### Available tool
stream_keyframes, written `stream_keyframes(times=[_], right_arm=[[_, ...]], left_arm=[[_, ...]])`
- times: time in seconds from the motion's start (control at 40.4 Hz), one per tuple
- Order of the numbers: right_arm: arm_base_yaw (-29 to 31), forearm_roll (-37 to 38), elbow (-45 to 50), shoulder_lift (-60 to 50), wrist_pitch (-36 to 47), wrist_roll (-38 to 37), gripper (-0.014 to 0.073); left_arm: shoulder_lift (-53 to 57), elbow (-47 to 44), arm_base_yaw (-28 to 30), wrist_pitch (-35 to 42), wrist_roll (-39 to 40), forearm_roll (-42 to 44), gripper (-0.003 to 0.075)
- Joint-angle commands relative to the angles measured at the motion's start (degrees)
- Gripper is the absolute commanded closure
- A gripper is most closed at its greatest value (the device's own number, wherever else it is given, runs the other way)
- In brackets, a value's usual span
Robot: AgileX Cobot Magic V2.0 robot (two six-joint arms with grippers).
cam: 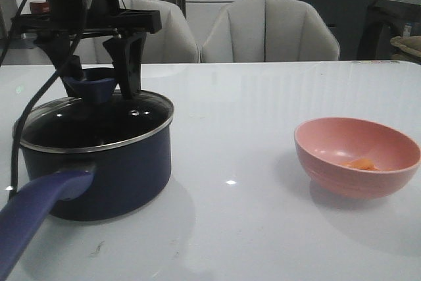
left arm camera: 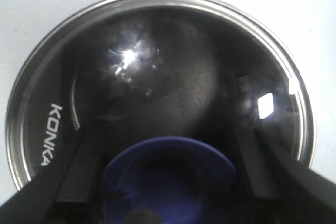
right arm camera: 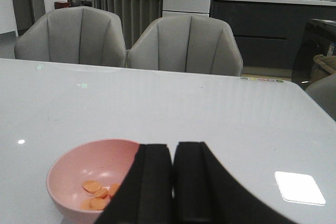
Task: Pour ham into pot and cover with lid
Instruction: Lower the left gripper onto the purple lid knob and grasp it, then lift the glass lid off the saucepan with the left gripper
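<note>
A glass lid [cam: 99,120] sits on the navy pot [cam: 99,176] at the left of the white counter [cam: 263,97], while the ham [cam: 360,163] lies in the pink bowl [cam: 357,156] at the right, well apart from the pot. The left tool [cam: 100,80] hangs over the lid with its fingers [cam: 130,64] spread apart on either side of the blue knob [cam: 92,87], not clamped on it; in the left wrist view the two dark fingers flank the knob with gaps showing. The right tool [right arm camera: 173,182] hovers just beside the bowl, its fingers pressed together and holding nothing. The chief risk, judged from this layout, is order: the pot stands covered with the ham unpoured, so any tipping of the bowl now would spill the slices onto glass. A second risk is the grip: a flared, smooth knob could slip from fingers that close off-centre, dropping the lid against the pot rim. The pot's long handle [cam: 39,212] juts toward the counter's near edge, where a passing arm could knock it.
</note>
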State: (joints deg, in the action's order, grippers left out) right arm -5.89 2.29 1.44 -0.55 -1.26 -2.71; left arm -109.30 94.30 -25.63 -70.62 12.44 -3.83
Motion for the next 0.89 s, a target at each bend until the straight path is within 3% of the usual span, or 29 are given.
stream_keyframes(times=[0.0,0.124,0.866], right_arm=[[0.3,0.6,0.6,-1.1,5.0,0.1,0.0445],[0.3,0.6,0.6,-1.1,5.0,0.1,0.0445],[0.3,0.6,0.6,-1.1,5.0,0.1,0.0445]], left_arm=[[2.2,1.3,-0.4,-3.1,0.4,-1.6,0.0537],[2.2,1.3,-0.4,-3.1,0.4,-1.6,0.0575],[4.6,7.0,0.3,-3.1,-1.8,-2.0,0.0575]])
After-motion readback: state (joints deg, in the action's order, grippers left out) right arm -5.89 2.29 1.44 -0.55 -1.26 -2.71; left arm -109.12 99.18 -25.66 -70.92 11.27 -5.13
